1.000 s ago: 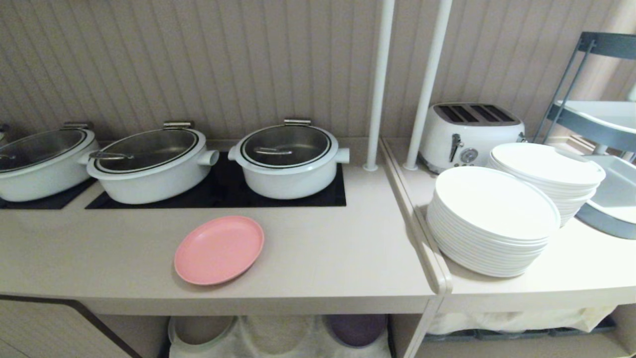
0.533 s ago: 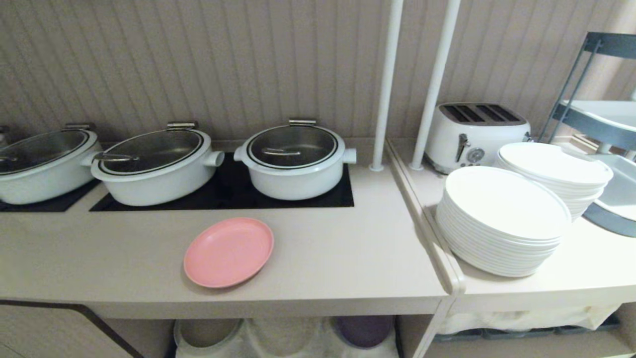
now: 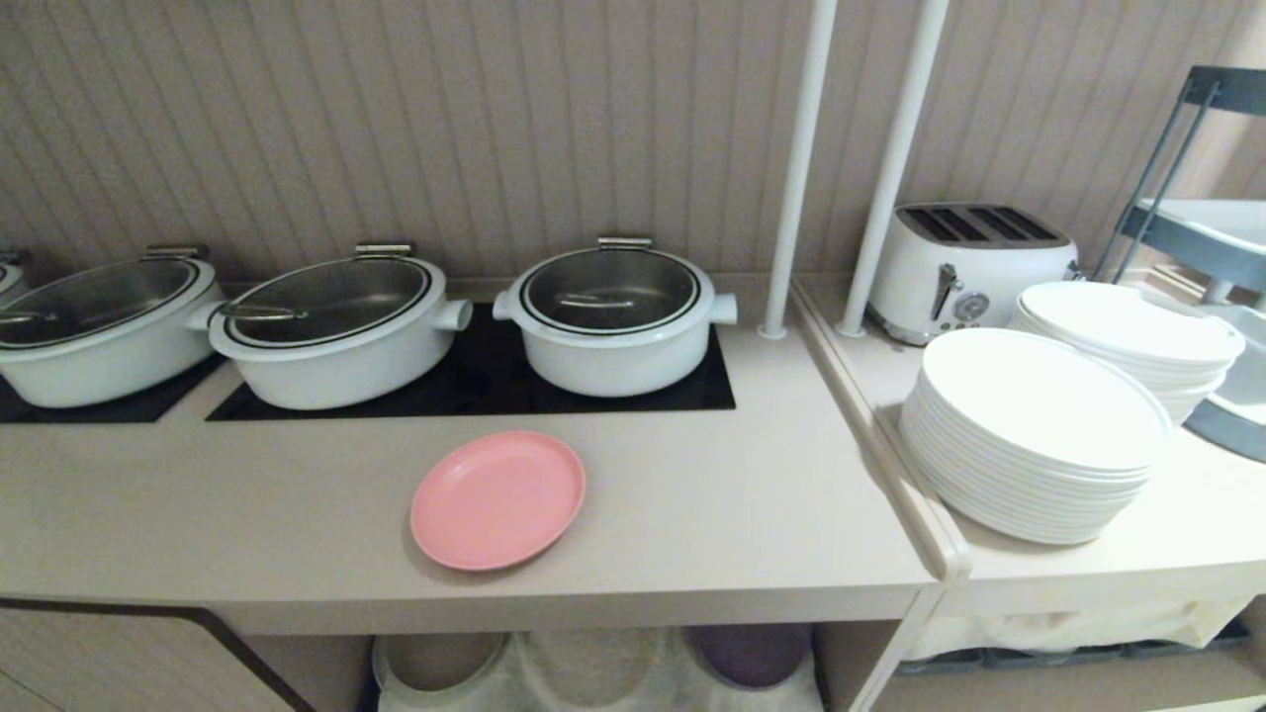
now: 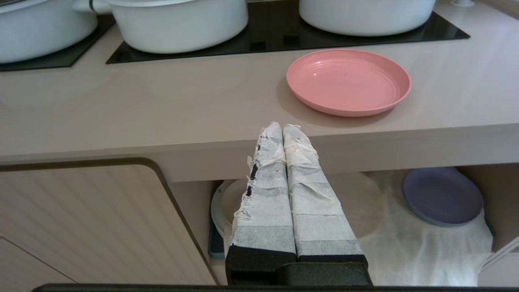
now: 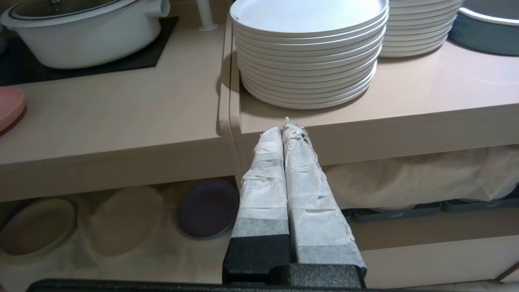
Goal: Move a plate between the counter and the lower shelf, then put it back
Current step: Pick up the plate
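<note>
Camera view shifted; plate [image 3: 497, 499] unheld.

Ribbed beige wall [image 3: 396, 119], white poles [image 3: 796, 168]

We count one pink plate [image 3: 497, 500] on the surface [image 3: 692, 514], three white pots [image 3: 613, 321], one toaster [image 3: 964, 265], two stacks of white plates [image 3: 1039, 435], two white poles [image 3: 799, 168] and one purple plate [image 4: 442, 196].
</note>
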